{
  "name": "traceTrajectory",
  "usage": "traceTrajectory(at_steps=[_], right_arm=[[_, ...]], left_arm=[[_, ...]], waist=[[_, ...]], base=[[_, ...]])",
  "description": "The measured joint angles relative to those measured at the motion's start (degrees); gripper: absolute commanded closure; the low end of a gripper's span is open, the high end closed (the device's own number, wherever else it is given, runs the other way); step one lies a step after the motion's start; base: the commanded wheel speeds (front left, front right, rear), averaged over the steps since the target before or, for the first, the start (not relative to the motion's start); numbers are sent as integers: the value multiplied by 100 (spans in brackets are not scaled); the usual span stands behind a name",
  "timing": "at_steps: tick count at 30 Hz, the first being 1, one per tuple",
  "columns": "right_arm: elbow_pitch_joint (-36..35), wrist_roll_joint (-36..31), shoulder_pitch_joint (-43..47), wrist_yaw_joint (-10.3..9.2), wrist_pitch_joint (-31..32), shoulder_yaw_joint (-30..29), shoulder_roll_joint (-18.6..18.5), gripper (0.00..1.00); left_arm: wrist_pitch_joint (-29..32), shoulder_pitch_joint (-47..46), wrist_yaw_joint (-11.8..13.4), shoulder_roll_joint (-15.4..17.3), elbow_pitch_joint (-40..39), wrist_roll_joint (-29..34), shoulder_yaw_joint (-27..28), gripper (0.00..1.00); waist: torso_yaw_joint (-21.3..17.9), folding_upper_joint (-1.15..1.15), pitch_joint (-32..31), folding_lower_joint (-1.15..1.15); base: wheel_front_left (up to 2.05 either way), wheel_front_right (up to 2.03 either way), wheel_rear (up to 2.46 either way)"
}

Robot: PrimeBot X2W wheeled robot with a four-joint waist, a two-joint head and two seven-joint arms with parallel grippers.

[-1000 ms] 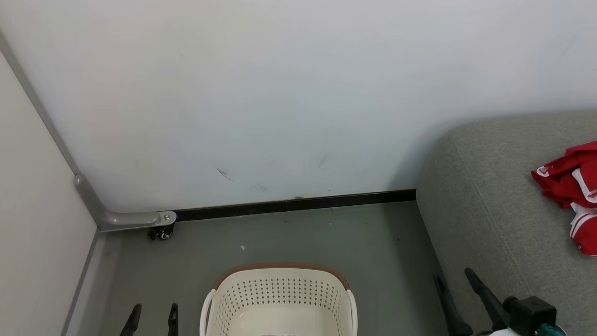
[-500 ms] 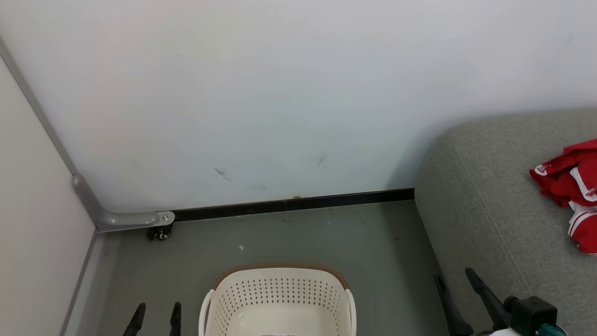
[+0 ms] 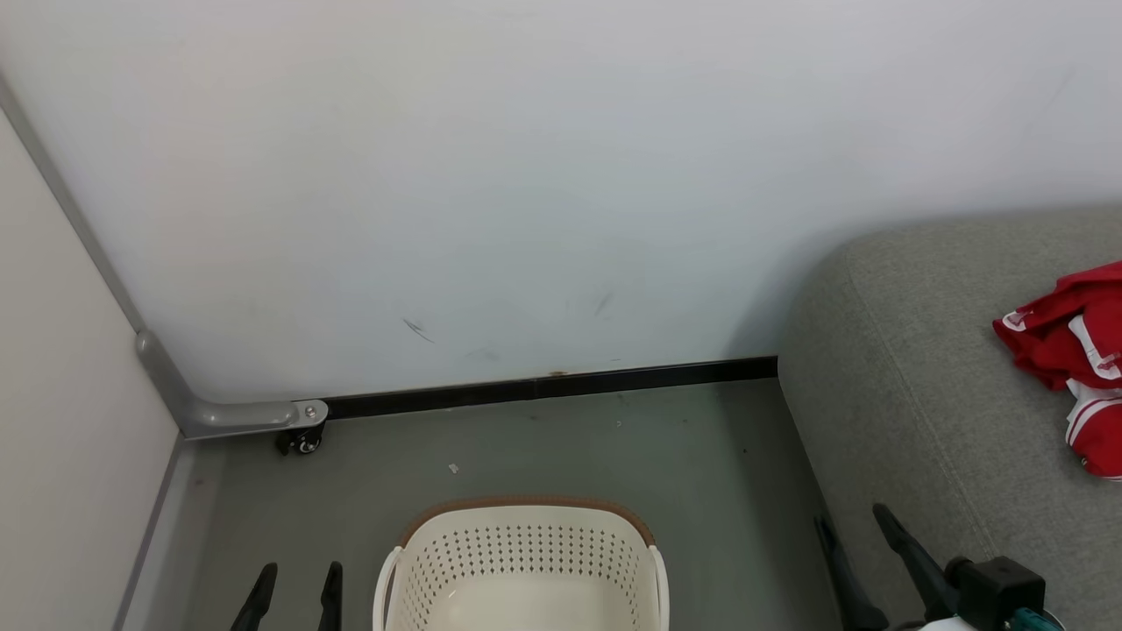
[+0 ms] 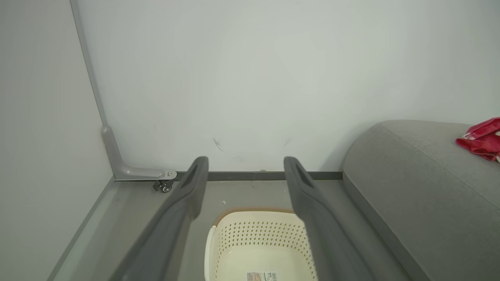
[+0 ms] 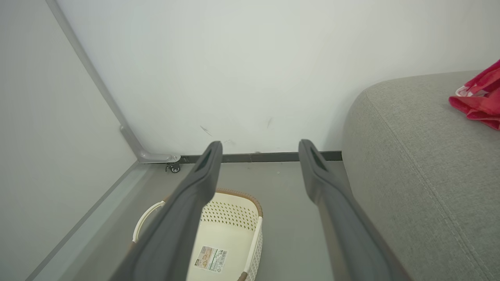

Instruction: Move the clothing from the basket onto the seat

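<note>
Basket [image 3: 522,548] looks empty, clothing [image 3: 1061,346] on seat [image 3: 903,412]; left tool [image 3: 300,571], right tool [image 3: 849,515] wide open, empty; needless reach could shove basket

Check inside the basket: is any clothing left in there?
Inside the basket: bare cream floor and a barcode label, no garments. Its near end is cut off and part hides behind a dark finger. The red clothing lies on the seat.

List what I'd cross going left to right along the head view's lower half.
Left gripper, oval cream-white perforated plastic basket, right gripper, red white-trimmed clothing, lying on the grey woven-fabric seat.
</note>
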Motion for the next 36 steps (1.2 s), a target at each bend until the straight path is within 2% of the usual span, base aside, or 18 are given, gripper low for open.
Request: traceTrajectory(at_steps=[19, 36], right_arm=[[33, 0, -1, 0, 0, -13, 0, 0], [36, 2, -1, -1, 0, -14, 0, 0]], left_arm=[[0, 117, -165, 0, 23, -147, -38, 0], [0, 117, -172, 0, 100, -225, -23, 0]], waist=[[-21, 0, -47, 0], [-14, 0, -55, 0]], base=[[0, 0, 0], [0, 0, 0]])
